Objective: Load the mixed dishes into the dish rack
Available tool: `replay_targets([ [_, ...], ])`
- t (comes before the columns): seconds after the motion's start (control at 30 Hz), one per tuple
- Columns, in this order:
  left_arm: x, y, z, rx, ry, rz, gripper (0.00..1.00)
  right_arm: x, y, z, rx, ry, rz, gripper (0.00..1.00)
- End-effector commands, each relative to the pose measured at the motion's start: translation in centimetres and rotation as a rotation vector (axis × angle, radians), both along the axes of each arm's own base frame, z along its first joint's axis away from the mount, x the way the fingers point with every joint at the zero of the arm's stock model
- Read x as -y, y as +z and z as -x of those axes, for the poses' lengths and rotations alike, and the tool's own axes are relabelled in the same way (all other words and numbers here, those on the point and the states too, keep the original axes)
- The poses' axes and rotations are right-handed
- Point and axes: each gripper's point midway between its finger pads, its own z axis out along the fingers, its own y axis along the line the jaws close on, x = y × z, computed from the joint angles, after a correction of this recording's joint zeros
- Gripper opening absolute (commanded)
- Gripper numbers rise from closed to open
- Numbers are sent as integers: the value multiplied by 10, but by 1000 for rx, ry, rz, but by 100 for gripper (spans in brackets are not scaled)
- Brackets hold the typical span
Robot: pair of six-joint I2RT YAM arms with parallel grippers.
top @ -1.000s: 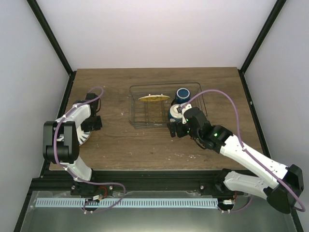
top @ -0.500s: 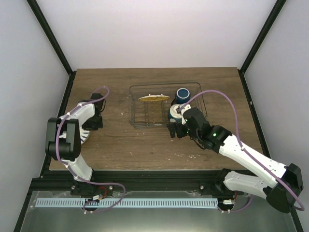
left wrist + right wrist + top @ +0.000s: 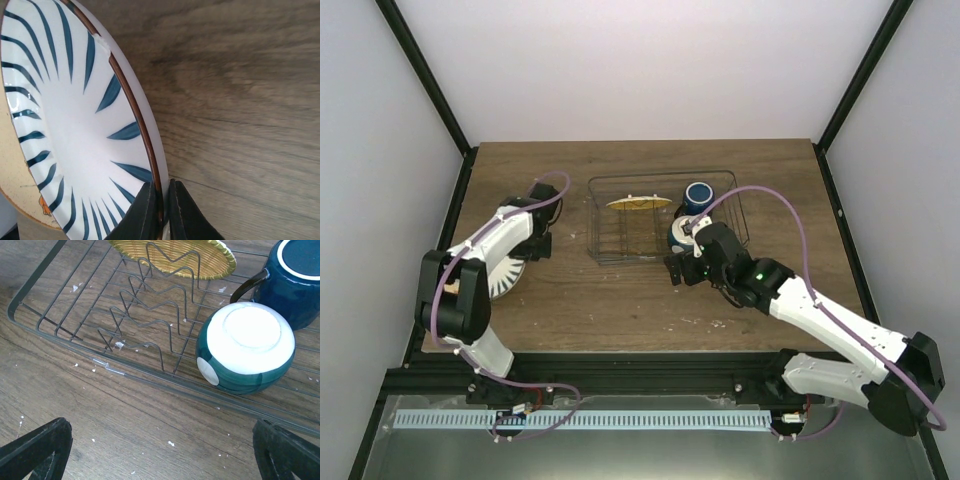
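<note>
Wood table (image 3: 620,300): brown board; I see pale specks on it along the near side of the dish rack (image 3: 140,374).
L gripper (image 3: 161,200): jaws pressed together, pinching the brown rim of the striped plate (image 3: 75,125); rim sits betw both dark fingers (image 3: 142,215).
Striped plate: white w/ dark radial stripes; left side of table, well left of the dish rack. Looks tilted in the left wrist view; I can't tell if it's clear of the table.
Tan plate (image 3: 15,185): peeks out behind the striped plate's left edge, small orange mark on it. Can't tell if the two touch.
R gripper (image 3: 160,460): fingers spread wide, nothing betw them; over bare wood just near of the dish rack, in front of the bowl (image 3: 245,347).
Dish rack: grey wire, zigzag dividers inside; centre-far on the table.
Yellow plate (image 3: 175,257): orange-yellow, grid texture; on edge in the dividers, far-left part of the rack.
Bowl: upside down, white base up, teal band round the wall; right part of the rack, just near of the cup (image 3: 295,280).
Cup: dark blue, upside down, handle to the left; far-right corner of the rack.
</note>
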Motion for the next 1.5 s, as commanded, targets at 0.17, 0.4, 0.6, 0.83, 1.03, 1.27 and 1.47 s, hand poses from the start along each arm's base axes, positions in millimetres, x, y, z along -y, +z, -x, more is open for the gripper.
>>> replay_targets([
  [0.17, 3, 36, -8, 84, -20, -55, 0, -3, -1, -4, 8, 2, 9, 100],
  [0.4, 14, 36, -10, 73, -75, -130, 0, -6, -4, -5, 3, 7, 17, 100],
  [0.6, 27, 39, -12, 45, -141, -263, 0, -4, -9, -5, -7, 2, 30, 100],
  [0.83, 44, 55, -14, 48, -218, -424, 0, 11, -10, -6, -3, -49, 67, 100],
  [1.03, 58, 72, -10, 63, -277, -549, 0, 31, -20, -11, -32, -122, 103, 100],
  [1.27, 82, 97, 2, 104, -384, -651, 0, 61, -35, -19, -70, -226, 123, 100],
  [1.47, 111, 106, 15, 143, -480, -636, 0, 75, -28, -35, -76, -233, 14, 100],
])
